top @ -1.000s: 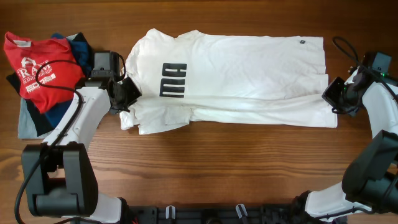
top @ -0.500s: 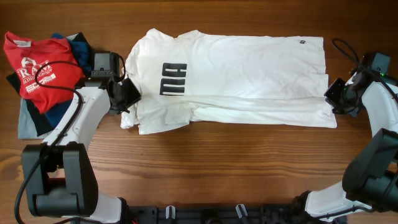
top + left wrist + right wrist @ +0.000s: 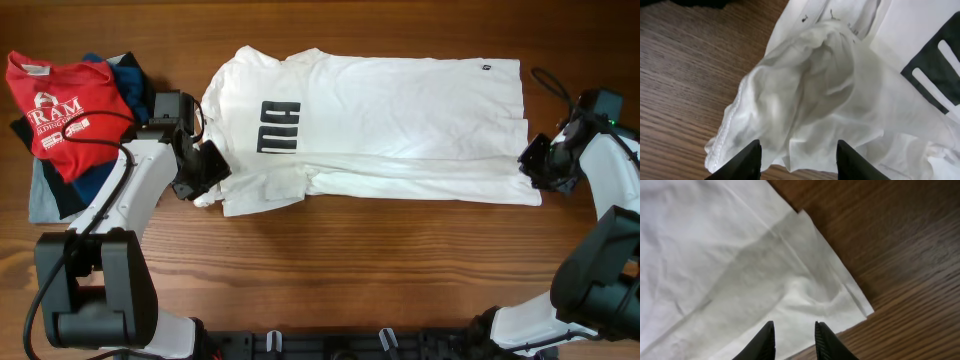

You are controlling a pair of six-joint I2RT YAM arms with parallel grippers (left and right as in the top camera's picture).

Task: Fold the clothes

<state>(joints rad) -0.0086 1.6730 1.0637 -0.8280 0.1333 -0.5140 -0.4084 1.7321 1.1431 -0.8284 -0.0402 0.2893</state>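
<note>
Counter (image 3: pixel 400 270) is dark wood-grain plank and fills every view; nothing of the room shows past its edges.

White T-shirt (image 3: pixel 400 110) lies lengthwise across the middle of the counter, collar end to the left, hem to the right. It is partly folded, with a long crease running along its near side. Black lettering (image 3: pixel 278 128) sits on the chest.

A pile of clothes (image 3: pixel 65 110) is at the far left of the counter, red printed shirt on top and dark blue and grey ones under it. The pile is apart from the white shirt.

Left gripper (image 3: pixel 797 155) is over the bunched sleeve (image 3: pixel 805 85) at the shirt's near-left corner. Jaws are about half open, with cloth showing between the tips.

Right gripper (image 3: pixel 794 335) is over the hem corner (image 3: pixel 840 295) at the near-right. Jaws are at a narrow gap, with fabric visible through it.

Hard to read:
- Both wrist views cut the fingers off at the frame bottom, so I can't tell if the tips touch cloth.
- Lower layers of the pile are hidden.
</note>
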